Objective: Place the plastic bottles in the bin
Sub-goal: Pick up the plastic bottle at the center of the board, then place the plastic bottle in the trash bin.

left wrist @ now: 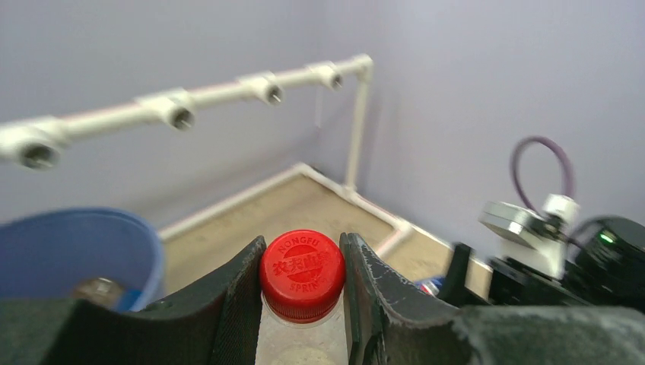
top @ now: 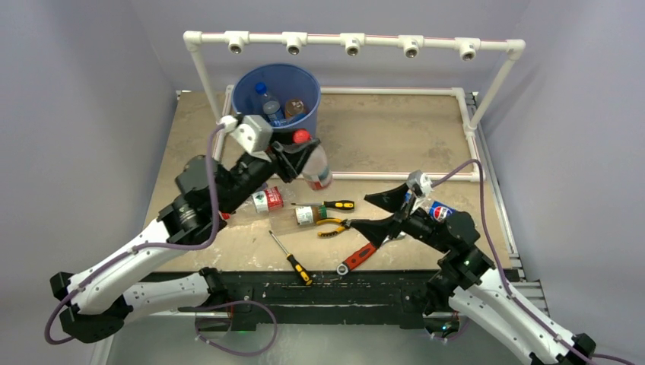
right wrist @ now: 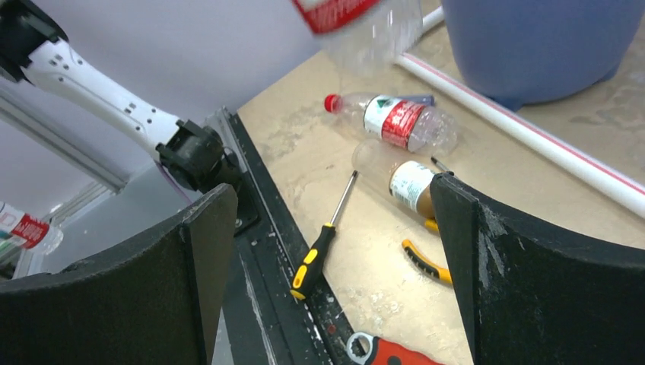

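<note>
My left gripper is shut on a clear bottle with a red cap, held off the table just in front of the blue bin. In the left wrist view the fingers clamp the bottle at the neck, just under the red cap. The bin holds several bottles. My right gripper is open and empty above the pliers. A red-labelled bottle, a white-labelled bottle and a blue-labelled bottle lie on the table.
A screwdriver and a red-handled wrench lie near the front edge. A white pipe frame runs round the back and the right. In the right wrist view the bin stands behind the floor pipe.
</note>
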Tool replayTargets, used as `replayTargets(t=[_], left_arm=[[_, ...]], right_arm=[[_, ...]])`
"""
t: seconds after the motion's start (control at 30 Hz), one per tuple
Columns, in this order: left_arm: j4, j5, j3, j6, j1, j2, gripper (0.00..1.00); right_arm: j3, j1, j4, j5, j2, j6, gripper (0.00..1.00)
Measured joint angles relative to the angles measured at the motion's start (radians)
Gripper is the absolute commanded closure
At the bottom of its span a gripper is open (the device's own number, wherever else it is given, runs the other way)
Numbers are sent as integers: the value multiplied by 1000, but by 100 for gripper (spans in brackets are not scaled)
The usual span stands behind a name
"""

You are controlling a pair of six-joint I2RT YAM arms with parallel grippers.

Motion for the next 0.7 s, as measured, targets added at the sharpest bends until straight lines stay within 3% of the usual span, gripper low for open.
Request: replayTargets(t=[0.2,0.4,0.47,0.6,0.7], left_arm=[[210,-209,8,249,0,-48,100],[435,-337,117,533,20,81,100],[467,-312,152,546,89,143,100],[474,-246,167,447,326,254,100],[481,-200,167,363,427,309,100]], right_arm=[[-19,0,-5,86,-124,31,1],[-109,0,0,124,-160,85,1],[-133,0,0,130,-159,103,1],[-150,0,1,131,-153,126,1],[-152,0,0,133,-154,136,1]])
